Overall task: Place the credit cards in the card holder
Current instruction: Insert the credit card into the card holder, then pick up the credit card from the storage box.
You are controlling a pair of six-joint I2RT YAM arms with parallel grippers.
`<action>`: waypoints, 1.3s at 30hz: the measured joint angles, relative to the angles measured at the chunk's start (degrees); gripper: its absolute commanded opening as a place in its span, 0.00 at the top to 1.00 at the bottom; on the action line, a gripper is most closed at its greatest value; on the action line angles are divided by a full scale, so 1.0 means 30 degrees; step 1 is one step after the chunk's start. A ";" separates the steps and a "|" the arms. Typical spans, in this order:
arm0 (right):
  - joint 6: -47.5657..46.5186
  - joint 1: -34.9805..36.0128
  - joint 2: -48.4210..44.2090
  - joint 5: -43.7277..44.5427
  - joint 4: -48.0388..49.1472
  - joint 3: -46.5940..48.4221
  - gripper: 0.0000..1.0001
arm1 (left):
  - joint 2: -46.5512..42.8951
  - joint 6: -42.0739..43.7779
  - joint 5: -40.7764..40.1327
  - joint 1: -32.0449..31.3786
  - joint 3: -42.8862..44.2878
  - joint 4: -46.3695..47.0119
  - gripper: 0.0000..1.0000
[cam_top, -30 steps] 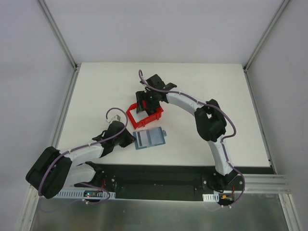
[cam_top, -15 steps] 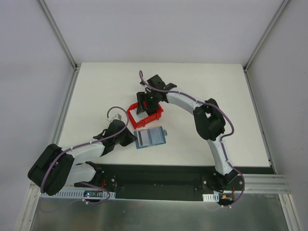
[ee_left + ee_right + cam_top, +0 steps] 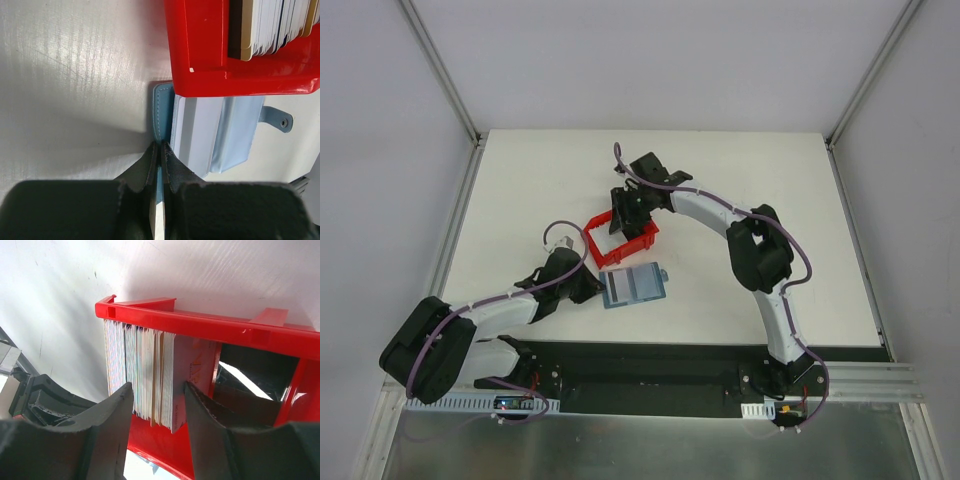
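While the left gripper (image 3: pixel 160 148) clamps the card holder (image 3: pixel 235 127), the half-open right gripper (image 3: pixel 158 390) straddles many cards (image 3: pixel 150 357) and could lift several

The left hand (image 3: pixel 160 150) reaches in from the bottom edge, its two dark fingers (image 3: pixel 142 170) pressed together on a thin teal flap of the card holder (image 3: pixel 210 130). The holder lies on the white tabletop (image 3: pixel 75 75), its pale blue inner pockets facing up. A small clasp tab (image 3: pixel 277 119) sticks out on its right side. Above it sits a red bin (image 3: pixel 210 55), whose near wall covers the holder's top edge. Whether the two actually touch is hard to judge from this angle. Inside the bin, at the upper right, credit cards (image 3: pixel 272 25) stand packed on edge, mostly white, with a tan one and a dark one on the left.
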 measured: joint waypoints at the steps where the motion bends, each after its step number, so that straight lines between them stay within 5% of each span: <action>1: 0.0000 -0.0007 0.0000 -0.0044 0.0000 -0.0007 0.54 | 0.0058 0.0015 0.0066 0.0007 0.0029 0.0000 1.00; 29: -0.0036 -0.0408 -0.0087 0.0015 -0.0007 -0.0102 0.97 | 0.0495 0.0022 0.0459 0.0124 0.0211 0.0211 1.00; 39: -0.0466 -0.0430 -0.0255 0.1617 -0.0386 -0.0131 1.00 | 0.0641 0.0058 0.0780 0.0248 0.0248 0.0299 1.00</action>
